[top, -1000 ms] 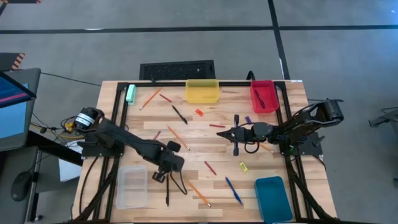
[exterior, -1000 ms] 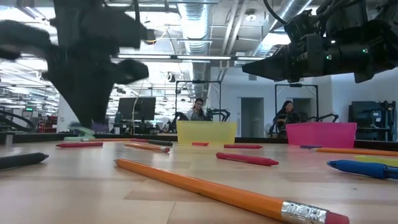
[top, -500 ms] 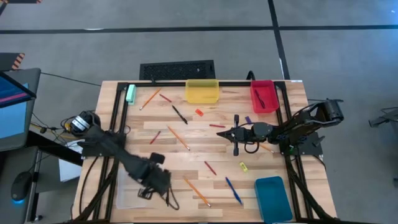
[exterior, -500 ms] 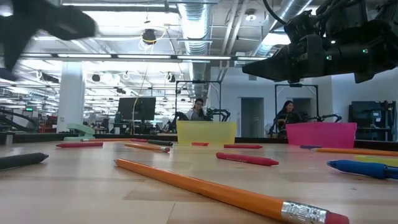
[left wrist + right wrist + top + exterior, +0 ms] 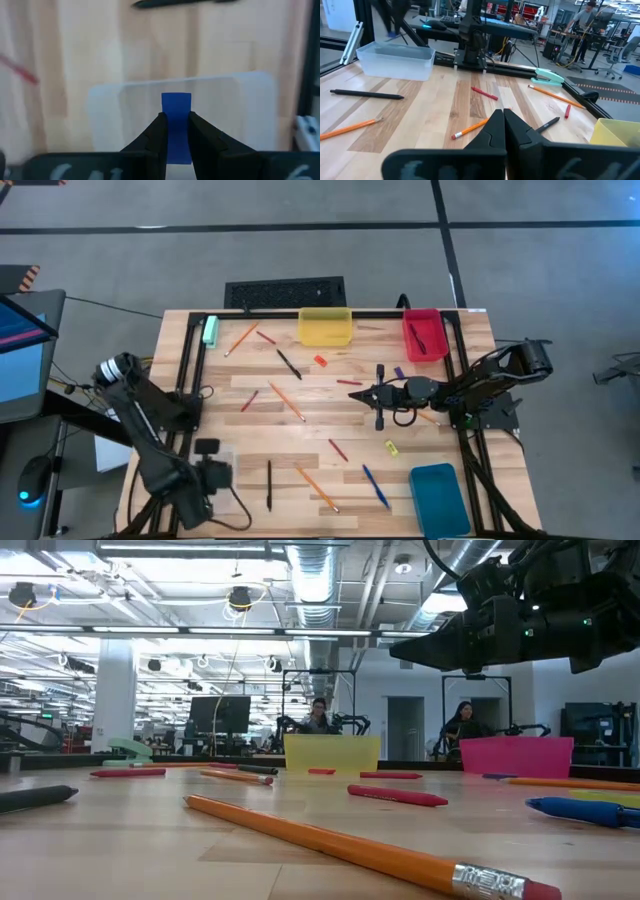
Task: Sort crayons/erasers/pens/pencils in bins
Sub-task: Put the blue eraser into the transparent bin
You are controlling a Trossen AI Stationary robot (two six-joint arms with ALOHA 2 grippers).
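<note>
Your left claw [image 5: 175, 131] has swung from mid-table to the near left corner, pinching 1 blue eraser [image 5: 176, 112] above the clear bin [image 5: 230, 107]; release it next. Your right claw [image 5: 379, 395] waits mid-table, pressed together.

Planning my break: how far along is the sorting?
Early. Done: dark pens lie in the red bin. In hand: the left gripper holds a blue eraser over the clear bin. Left: pencils, crayons, pens and erasers scattered on the table; the right gripper waits, shut.
</note>
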